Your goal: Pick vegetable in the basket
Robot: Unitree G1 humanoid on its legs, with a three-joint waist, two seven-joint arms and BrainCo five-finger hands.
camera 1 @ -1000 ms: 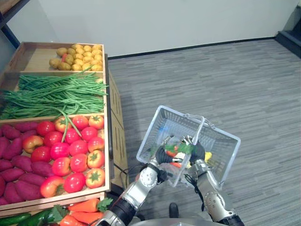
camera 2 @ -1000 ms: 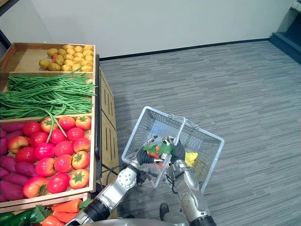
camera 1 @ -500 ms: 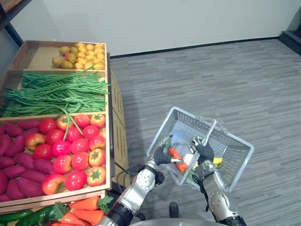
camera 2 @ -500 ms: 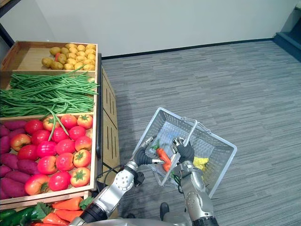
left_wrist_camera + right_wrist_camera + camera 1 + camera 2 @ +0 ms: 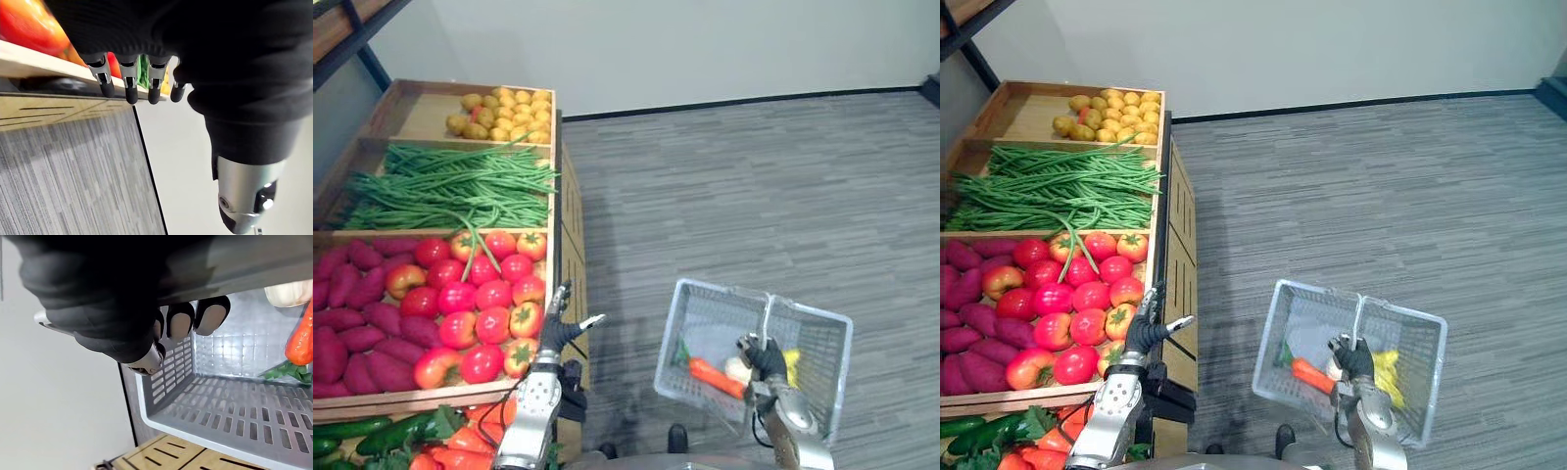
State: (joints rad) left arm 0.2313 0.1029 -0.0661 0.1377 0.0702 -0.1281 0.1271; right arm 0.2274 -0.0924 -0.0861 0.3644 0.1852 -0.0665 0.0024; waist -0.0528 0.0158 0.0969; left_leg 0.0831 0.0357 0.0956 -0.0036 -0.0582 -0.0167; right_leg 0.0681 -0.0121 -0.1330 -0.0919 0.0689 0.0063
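Carrot (image 5: 713, 377) in basket (image 5: 724, 290) (beside right fingers (image 5: 211, 316)).

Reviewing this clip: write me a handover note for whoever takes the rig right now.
Left hand: open, empty, at the edge of the crate of tomatoes.
Right hand: shut on the handle of the basket, carrying it.
Done: a carrot lies in the basket, with a pale round item and a yellow item.
Left: probably the next pick from the stand with the left hand; keep the basket steady.
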